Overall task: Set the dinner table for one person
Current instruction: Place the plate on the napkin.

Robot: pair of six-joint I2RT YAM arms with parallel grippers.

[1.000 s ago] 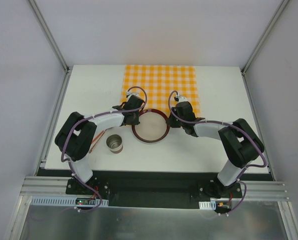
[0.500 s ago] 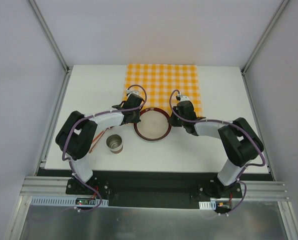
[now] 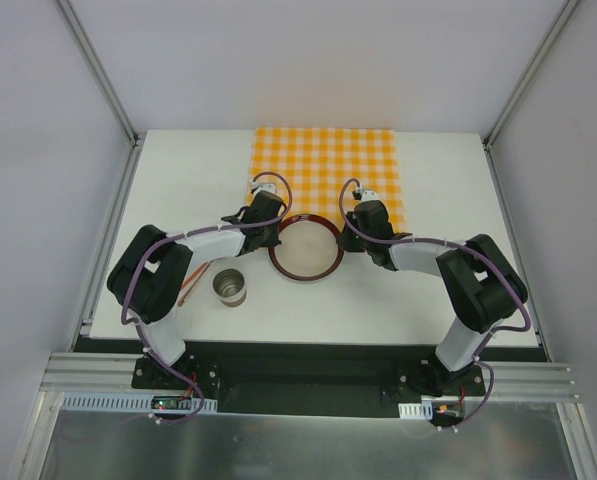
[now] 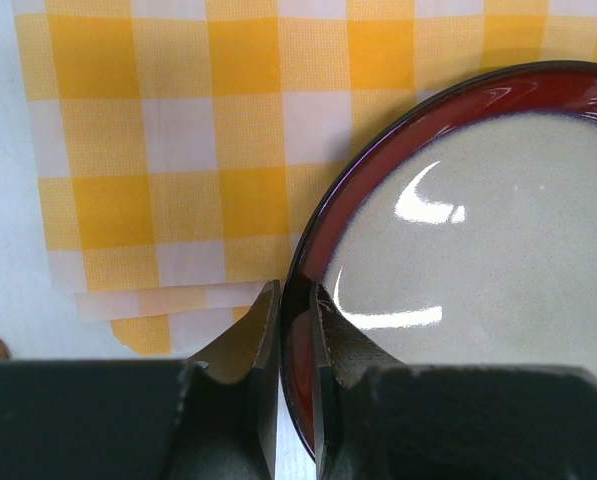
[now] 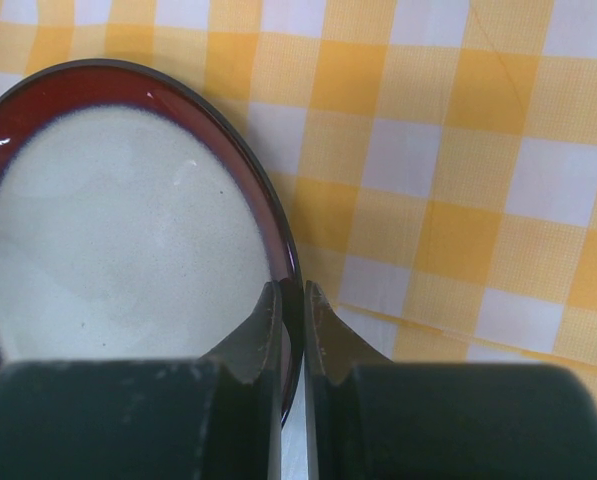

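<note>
The left tool (image 4: 295,312) and the right tool (image 5: 291,305) clamp opposite rims of the round red-rimmed, cream-centred glazed plate (image 3: 303,250), which overlaps the near edge of the orange-and-white checkered cloth mat (image 3: 323,165).

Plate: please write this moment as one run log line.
left gripper: shut on plate rim | right gripper: shut on plate rim | plate: far edge over checkered mat

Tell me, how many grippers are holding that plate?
2. The left gripper pinches the left rim of the plate; the right gripper pinches its right rim.
</note>
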